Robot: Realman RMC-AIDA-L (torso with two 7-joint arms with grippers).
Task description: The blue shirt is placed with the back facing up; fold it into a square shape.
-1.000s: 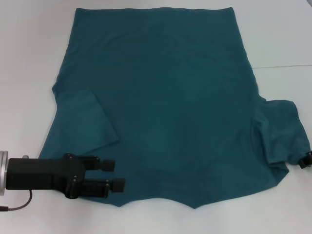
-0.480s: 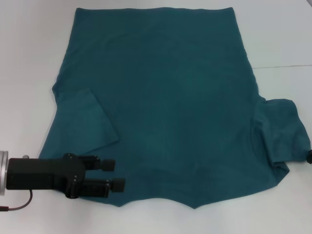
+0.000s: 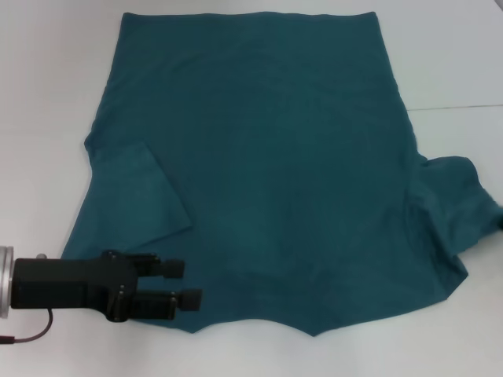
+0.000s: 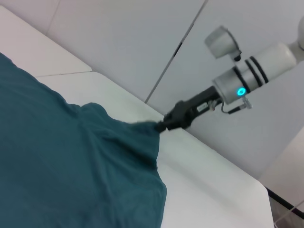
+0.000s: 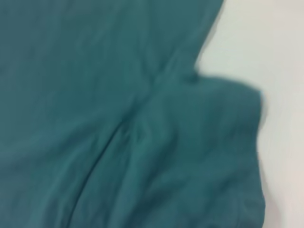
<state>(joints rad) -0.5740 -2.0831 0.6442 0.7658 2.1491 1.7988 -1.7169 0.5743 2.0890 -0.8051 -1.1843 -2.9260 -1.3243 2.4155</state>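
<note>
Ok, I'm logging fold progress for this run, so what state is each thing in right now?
blue shirt: spread flat on the white table, back up, not yet square.
left sleeve: folded in onto the body.
right sleeve: lifted and bunched, pinched at its tip.
left pincer: open, raised over the shirt's near left corner.
right pincer: shut on the right sleeve.
</note>
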